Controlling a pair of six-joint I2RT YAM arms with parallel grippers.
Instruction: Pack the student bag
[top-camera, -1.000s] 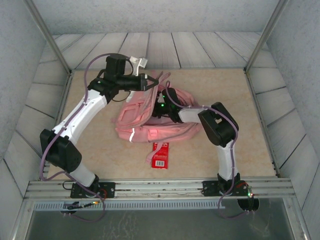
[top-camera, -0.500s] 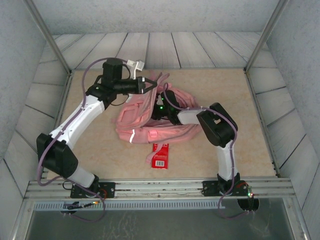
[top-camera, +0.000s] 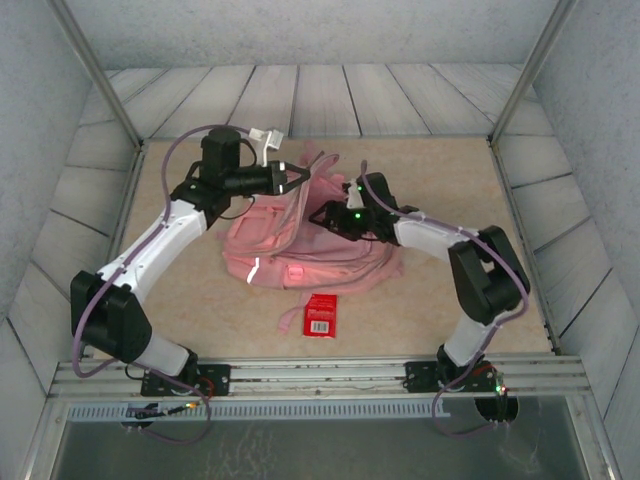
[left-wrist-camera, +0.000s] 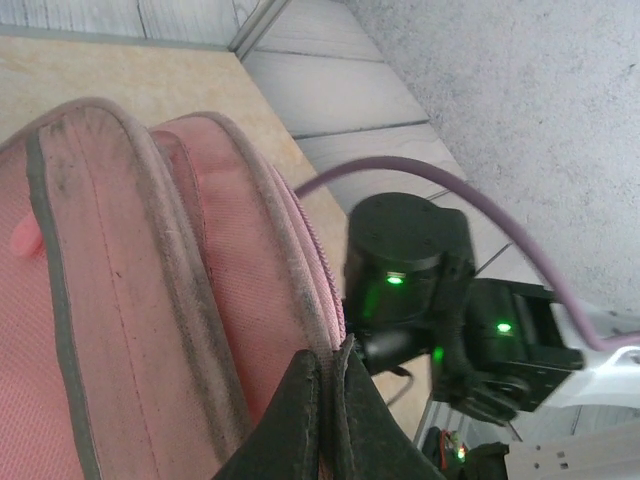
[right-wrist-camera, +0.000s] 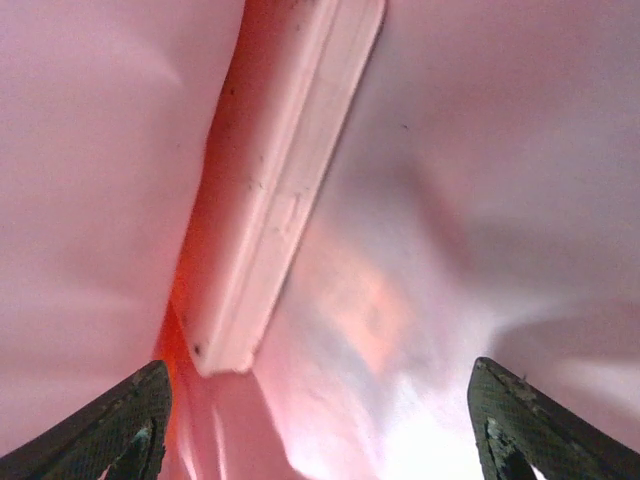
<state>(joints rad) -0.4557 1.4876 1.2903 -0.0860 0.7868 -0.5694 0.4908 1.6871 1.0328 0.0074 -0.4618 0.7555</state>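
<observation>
Roughly at the middle of the desk (top-camera: 480, 200), slumped and crumpled, front pockets and a white reflective strip turned toward the arms: bag (top-camera: 262, 240). Hoisted by its top rim, so the mouth stands lifted on the far side.

Clamped on that rim, fingers pressed together over the zip edge: left end effector (top-camera: 303, 177). Confirmed from the left wrist, where dark fingertips (left-wrist-camera: 300, 400) pinch the pink piping.

Pushed up against the opening from the right side: right end effector (top-camera: 323, 212). Fingers (right-wrist-camera: 125, 420) spread apart, nothing between them, pink fabric and a pale-edged box (right-wrist-camera: 275, 190) close ahead. Probably the lining.

Lying flat on the desk just in front of the bag, beside a loose pink strap (top-camera: 290, 318): red packet (top-camera: 320, 312), not packed.

Judged early to middle in the task. Done so far, as far as can be seen: mouth held up and open. A pale-edged box visibly inside, though the rest of the interior is hidden by folds. Left to do, on that reading: fetch the packet, drop it through the opening, release the rim, probably zip shut.
</observation>
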